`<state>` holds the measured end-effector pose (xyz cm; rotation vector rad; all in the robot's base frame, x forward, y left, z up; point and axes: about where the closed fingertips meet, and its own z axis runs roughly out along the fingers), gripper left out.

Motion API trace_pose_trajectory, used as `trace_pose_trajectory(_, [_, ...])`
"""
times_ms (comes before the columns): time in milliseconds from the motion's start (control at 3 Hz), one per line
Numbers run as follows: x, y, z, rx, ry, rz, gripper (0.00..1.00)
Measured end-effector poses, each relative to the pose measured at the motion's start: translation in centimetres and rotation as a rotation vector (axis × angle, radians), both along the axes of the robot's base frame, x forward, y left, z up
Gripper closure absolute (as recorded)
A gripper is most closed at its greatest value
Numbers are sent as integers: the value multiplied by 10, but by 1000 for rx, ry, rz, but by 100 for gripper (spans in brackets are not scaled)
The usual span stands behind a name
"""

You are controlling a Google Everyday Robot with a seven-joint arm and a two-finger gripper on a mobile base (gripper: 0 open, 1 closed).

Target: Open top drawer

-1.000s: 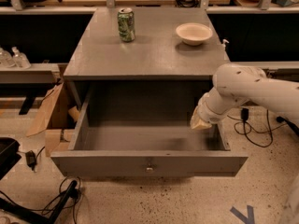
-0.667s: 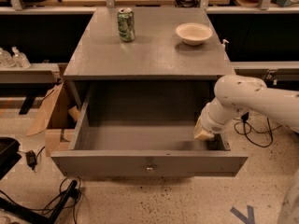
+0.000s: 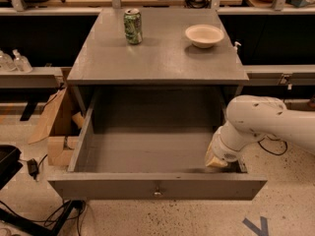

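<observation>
The top drawer [image 3: 147, 151] of the grey cabinet stands pulled far out toward me, its deep grey box showing nothing inside. Its front panel [image 3: 98, 187] carries a small brass knob [image 3: 157, 191] at the centre. My white arm reaches in from the right, and my gripper [image 3: 216, 160] hangs at the drawer's right side wall, just behind the front panel. Its tan tip points down.
On the cabinet top [image 3: 162, 58] stand a green can [image 3: 132, 26] and a cream bowl [image 3: 204, 35]. Cardboard pieces [image 3: 56, 127] lie left of the cabinet. Black cables [image 3: 29, 215] and a dark base sit at lower left. Blue tape [image 3: 256, 226] marks the floor.
My arm and gripper have moved down and toward me along the drawer's right side. The drawer has come a little farther out.
</observation>
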<state>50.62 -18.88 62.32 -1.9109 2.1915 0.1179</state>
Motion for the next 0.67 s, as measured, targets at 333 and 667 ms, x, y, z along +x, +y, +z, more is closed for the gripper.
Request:
trace_pose_trajectory(333, [-25,6,23,-26,4,33,100])
trace_pose_trajectory(667, [-56,5,84,-93,-48,122,100])
